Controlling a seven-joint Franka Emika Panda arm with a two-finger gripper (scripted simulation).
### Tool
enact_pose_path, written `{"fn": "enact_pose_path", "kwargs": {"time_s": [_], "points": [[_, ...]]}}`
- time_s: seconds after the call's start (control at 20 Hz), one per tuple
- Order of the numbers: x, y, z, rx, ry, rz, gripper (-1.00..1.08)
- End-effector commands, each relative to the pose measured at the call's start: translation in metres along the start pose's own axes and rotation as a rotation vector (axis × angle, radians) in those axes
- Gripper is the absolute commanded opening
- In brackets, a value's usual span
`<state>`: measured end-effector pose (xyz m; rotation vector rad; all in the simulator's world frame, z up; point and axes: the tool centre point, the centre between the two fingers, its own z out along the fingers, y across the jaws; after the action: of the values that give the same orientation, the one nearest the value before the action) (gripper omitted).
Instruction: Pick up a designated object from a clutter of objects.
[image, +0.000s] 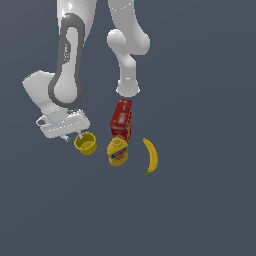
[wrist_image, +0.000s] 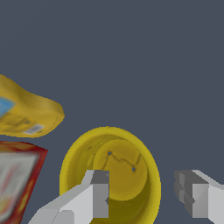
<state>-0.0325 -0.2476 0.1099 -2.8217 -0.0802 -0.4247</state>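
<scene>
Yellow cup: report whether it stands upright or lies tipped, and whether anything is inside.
Upright and empty. The wrist view looks straight down into the yellow cup, showing its round rim and bare bottom; one finger of the gripper sits inside the rim.

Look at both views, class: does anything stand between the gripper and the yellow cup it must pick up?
Nothing visible does. The gripper is open right at the yellow cup, one finger over its opening, the other outside its rim. The mustard bottle and red box stand off to one side.

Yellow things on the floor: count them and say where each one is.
3. The cup sits at the exterior view's left under the tool; the mustard bottle lies in front of the red box; the banana lies at the right.
</scene>
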Motion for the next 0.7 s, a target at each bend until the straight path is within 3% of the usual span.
{"fn": "enact_pose_path", "kwargs": {"time_s": [0.0,0.65], "points": [[-0.005,0.0074,0.0014,-0.007,0.009,0.0,0.28],[-0.0108,0.0153,0.0107,-0.013,0.015,0.002,0.28]]}}
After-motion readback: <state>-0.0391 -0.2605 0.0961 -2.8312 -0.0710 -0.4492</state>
